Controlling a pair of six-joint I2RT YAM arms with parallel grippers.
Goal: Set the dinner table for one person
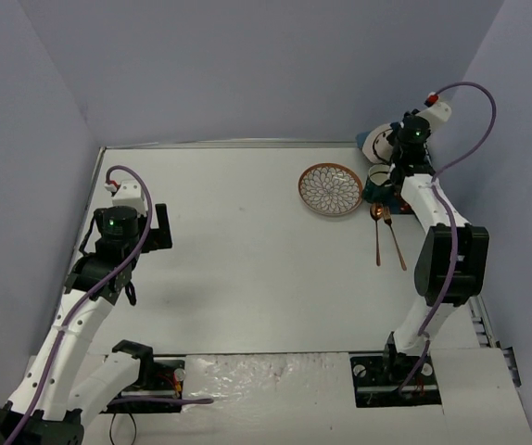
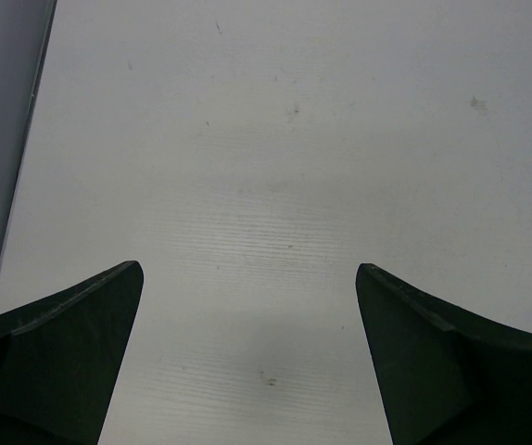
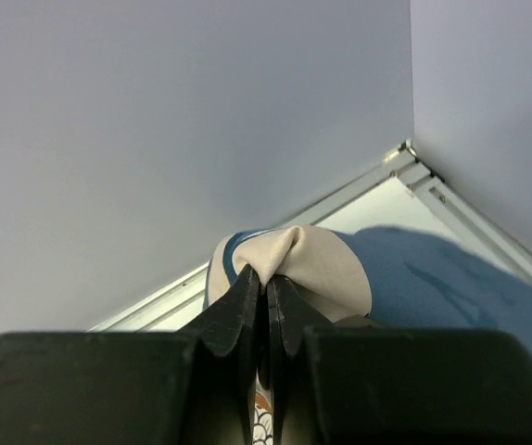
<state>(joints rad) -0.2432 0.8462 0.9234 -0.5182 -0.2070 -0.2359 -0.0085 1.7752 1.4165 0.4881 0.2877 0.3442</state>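
The dinner table (image 1: 247, 269) is the large white matte top that fills the floor of the enclosure, with grey walls on three sides. Its far right corner shows in the right wrist view only as a small pale wedge behind a metal rim.

Left gripper (image 2: 247, 269): it hangs over the left part of the table, its jaws spread wide and holding nothing. Its wrist view shows only the two dark fingertips (image 2: 81, 324), bare, lightly specked tabletop between them, and a strip of grey wall along the left edge.

Right gripper (image 3: 266, 278): its jaws are pressed together on a fold of a blue cloth (image 3: 312, 260) in the far right corner. The pinched part is cream with a dark blue band, and the rest runs plain blue to the right. From above, the right wrist covers most of the cloth and all of the fingers. How much of the cloth rests on the table cannot be told, and its print is too small to read.

A round patterned plate (image 1: 331, 189) lies near the far right. Just beside it stands a teal cup (image 1: 378, 176), partly hidden by the right arm. A copper spoon (image 1: 376, 232) and fork (image 1: 394, 236) lie side by side nearer the arm bases, the fork's upper end close under the arm.
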